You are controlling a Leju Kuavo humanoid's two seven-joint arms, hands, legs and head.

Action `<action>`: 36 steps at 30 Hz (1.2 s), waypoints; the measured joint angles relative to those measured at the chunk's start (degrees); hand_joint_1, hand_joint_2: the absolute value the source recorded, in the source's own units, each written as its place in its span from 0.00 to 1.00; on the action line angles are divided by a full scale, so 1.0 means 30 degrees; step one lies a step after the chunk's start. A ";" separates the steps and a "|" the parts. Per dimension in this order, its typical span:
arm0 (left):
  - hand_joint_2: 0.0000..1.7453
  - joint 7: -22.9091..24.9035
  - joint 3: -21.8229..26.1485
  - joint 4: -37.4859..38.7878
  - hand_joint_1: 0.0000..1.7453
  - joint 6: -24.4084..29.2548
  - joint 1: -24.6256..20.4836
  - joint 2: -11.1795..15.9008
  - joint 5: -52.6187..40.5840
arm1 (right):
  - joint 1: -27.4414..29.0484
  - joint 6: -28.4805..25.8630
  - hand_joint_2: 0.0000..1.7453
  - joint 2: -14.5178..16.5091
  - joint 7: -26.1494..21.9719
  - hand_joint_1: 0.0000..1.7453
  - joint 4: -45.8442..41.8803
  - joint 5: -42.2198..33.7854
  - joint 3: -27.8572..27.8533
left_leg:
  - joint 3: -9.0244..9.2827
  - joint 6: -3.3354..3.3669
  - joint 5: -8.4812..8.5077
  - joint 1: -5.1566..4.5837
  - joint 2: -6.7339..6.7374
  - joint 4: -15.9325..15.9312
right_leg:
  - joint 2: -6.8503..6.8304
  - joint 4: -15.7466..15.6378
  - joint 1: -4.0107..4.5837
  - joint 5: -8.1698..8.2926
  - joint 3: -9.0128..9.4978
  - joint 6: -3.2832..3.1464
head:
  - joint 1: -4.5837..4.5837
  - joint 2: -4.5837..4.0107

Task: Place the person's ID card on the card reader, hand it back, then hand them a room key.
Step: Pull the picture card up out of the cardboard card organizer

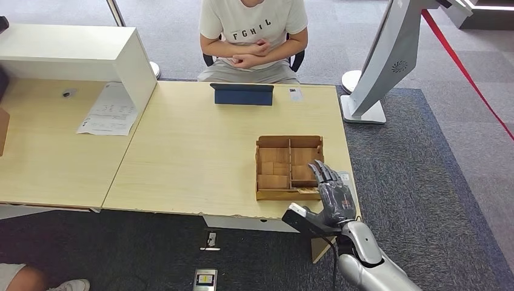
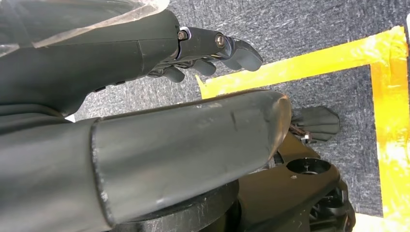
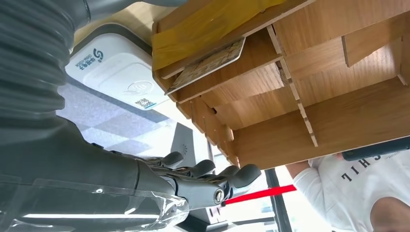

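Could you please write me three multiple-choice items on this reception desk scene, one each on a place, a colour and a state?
1. Where is the right hand?
A. At the near right corner of the compartmented wooden organiser box
B. Over the sheet of white paper
C. On the folding tablet

2. What colour is the folding tablet stand in front of the seated person?
A. Red
B. Dark blue
C. Yellow

3. What is the right hand's state?
A. Gripping a card
B. Holding the tablet
C. Empty, fingers extended

Answers:
1. A: the head view shows it at the box's near right corner, on the light wooden desk.
2. B: its cover is dark blue.
3. C: the right wrist view shows the fingers extended with nothing between them.
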 joint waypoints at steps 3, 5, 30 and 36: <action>0.00 0.0018 0.0000 0.0000 0.00 0.0002 -0.0001 0.0000 0.0000 | -0.0016 -0.0026 1.00 0.0029 -0.0069 0.00 0.0212 -0.0177 0.0000 | 0.0000 0.0000 0.0000 0.0000 0.0000 -0.0001 | 0.0000 0.0000 0.0000 0.0000 -0.0001 0.0000 | 0.0002 0.0000; 0.00 0.0020 0.0000 0.0000 0.00 0.0018 0.0000 0.0000 0.0000 | -0.0027 -0.0040 1.00 0.0035 -0.0137 0.00 0.0352 -0.0337 0.0000 | 0.0000 0.0000 0.0000 0.0001 0.0000 -0.0001 | 0.0000 0.0000 0.0001 0.0000 -0.0001 0.0000 | 0.0002 0.0000; 0.00 0.0047 0.0000 0.0000 0.00 0.0168 -0.0003 0.0000 0.0042 | -0.0151 -0.0109 1.00 0.0045 -0.0393 0.00 0.1140 -0.1350 0.0149 | 0.0001 0.0000 0.0001 0.0001 0.0000 -0.0001 | 0.0000 0.0002 0.0001 0.0000 0.0000 0.0000 | 0.0002 0.0000; 0.00 0.0049 0.0000 0.0000 0.00 0.0175 -0.0002 0.0000 0.0071 | -0.0235 -0.0133 1.00 0.0064 -0.0574 0.58 0.1390 -0.1634 0.0208 | 0.0001 -0.0001 0.0001 0.0001 0.0000 0.0000 | 0.0000 0.0003 0.0001 0.0000 0.0000 -0.0001 | 0.0002 0.0000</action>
